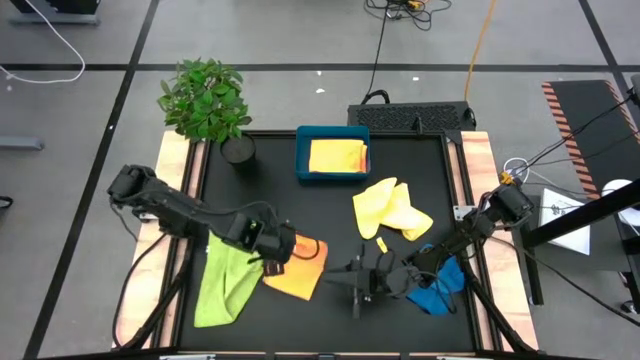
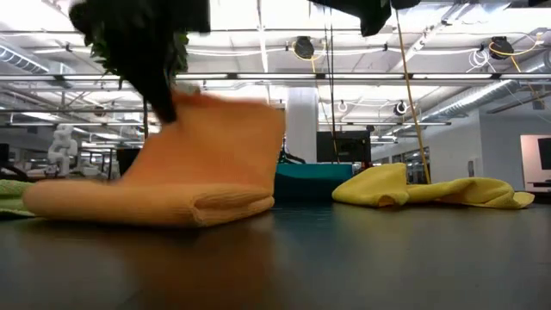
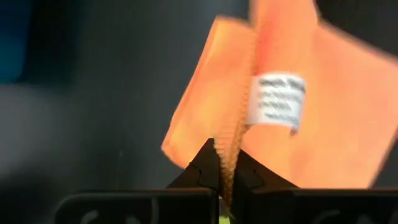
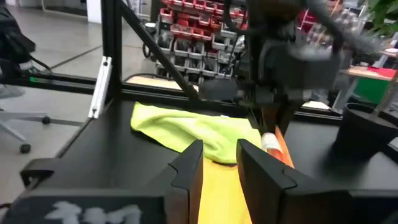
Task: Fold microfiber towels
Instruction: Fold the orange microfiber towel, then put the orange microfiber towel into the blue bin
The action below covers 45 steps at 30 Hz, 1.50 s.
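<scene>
Mid-fold on orange towel [image 1: 300, 268] beside lime towel: left gripper [image 1: 272, 262] pinched on its edge, right gripper [image 1: 358, 283] beside, part-open, holding nothing; one folded in tray, lime [image 1: 226, 280], pale yellow [image 1: 390, 208], blue [image 1: 440, 285] unfolded.

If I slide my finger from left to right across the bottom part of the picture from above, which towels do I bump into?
Lime green towel → orange towel, pinched by the left tool → blue towel, under the right arm.
</scene>
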Tool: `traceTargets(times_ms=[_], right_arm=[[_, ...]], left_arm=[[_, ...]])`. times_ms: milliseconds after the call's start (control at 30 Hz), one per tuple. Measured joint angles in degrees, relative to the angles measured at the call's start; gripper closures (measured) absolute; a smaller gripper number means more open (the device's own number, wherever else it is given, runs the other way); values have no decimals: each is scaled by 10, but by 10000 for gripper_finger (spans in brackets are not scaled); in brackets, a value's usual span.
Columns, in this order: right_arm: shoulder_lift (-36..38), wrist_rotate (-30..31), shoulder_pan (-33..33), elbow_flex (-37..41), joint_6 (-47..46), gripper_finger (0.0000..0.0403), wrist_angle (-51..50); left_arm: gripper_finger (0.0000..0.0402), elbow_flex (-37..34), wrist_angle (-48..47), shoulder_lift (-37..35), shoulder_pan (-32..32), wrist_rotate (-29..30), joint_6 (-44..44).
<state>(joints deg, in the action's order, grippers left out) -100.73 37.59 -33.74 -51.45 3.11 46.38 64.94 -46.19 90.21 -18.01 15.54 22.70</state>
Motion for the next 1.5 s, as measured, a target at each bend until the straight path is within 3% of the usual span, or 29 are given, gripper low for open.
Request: traceTargets(times_ms=[267, 433, 700, 867, 1033, 1200, 1367, 1500], right_arm=[[0, 1, 4, 0, 6, 312, -5], [0, 1, 4, 0, 6, 312, -5], [0, 1, 10, 0, 6, 312, -9], [0, 1, 13, 1, 6, 312, -21], [0, 2, 28, 1, 19, 312, -26], [0, -2, 69, 12, 0, 312, -64], [0, -18, 100, 49, 7, 312, -42], [0, -18, 116, 69, 29, 312, -16]], left_arm=[[396, -88, 78, 1, 56, -67, -44], [396, -114, 88, 1, 74, -81, -38], [359, -104, 83, 1, 78, -81, -87], [317, -52, 4, 1, 78, -80, -83], [300, -6, -44, -4, 65, 1, -68], [310, -37, -10, -51, 42, 90, -82], [333, -154, 144, -151, -7, 138, -70], [355, -303, 419, -213, -47, 149, -104]])
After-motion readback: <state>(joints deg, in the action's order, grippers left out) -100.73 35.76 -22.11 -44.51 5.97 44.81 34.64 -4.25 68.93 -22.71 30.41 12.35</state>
